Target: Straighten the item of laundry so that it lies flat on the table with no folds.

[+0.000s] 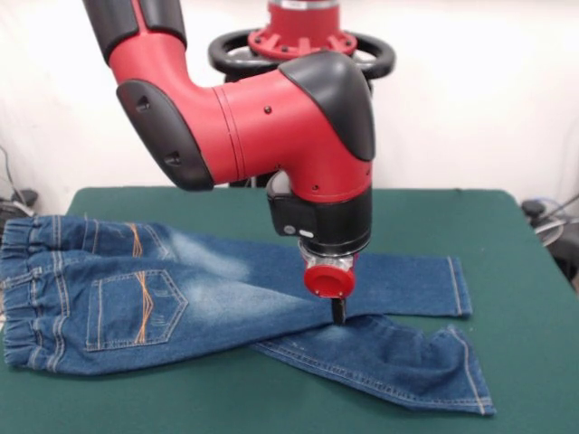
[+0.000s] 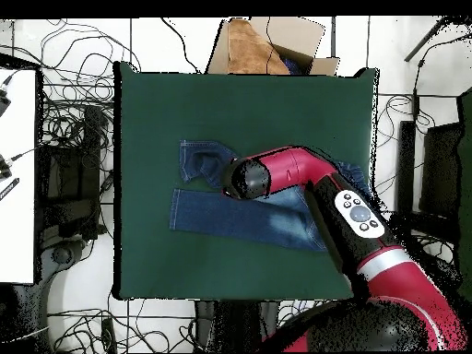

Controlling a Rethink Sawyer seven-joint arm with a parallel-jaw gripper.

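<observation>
The gripper (image 1: 338, 312) is pressing down on the jeans (image 1: 208, 294) where the legs cross; grip state unclear. Judging next: uncrossing the near leg.

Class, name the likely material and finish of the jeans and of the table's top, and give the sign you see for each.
Jeans: looks like blue denim, matte, with pale faded patches and orange pocket stitching.
Table: the top seems to be a dark green felt-like cloth, matte, without any shine; what lies beneath it cannot be told.

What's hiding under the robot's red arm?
Under the arm lie the jeans on the green table. The claw points down at the legs where they cross. From above, the arm covers the middle of the jeans, so that part can't be seen.
</observation>
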